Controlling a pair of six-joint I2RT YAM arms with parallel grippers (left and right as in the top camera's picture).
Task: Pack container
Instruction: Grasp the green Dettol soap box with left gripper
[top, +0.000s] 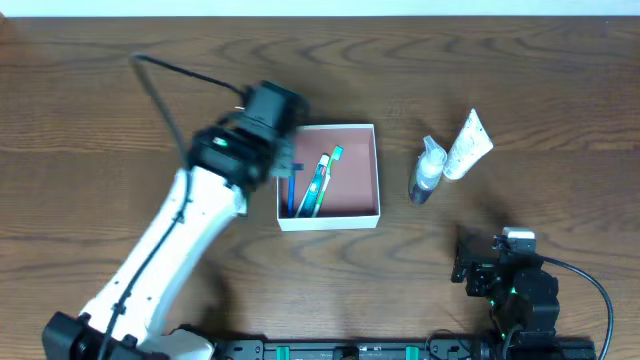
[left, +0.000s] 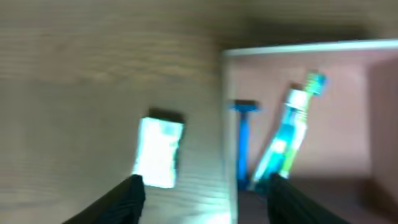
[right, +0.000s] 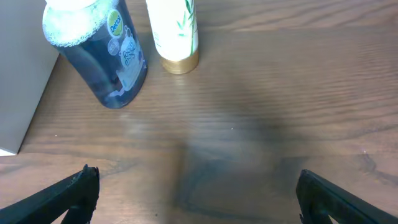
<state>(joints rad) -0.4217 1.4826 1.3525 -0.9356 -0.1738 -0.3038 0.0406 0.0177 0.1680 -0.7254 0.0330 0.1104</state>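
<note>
The left pincer (left: 205, 183) hangs with its jaws apart and nothing between them. It is over the left wall of the container (top: 372, 175), which lies about the middle of the desk (top: 100, 80). Below the pincer, the view is blurred. A small white packet (left: 158, 152) lies on the wood just outside that wall. Inside it, a blue razor (left: 242, 143) lies next to what looks like a blue-and-green toothbrush (left: 292, 134), the two leaning together at their lower ends.

The right pincer (right: 198, 177) is low near the front edge, toward the right corner, its jaws spread wide and empty over bare wood. Ahead of it a clear bottle (right: 106, 56) of blue liquid and a white tube (right: 177, 31) with a gold cap sit just beside each other. Both are right of the container and apart from it.
</note>
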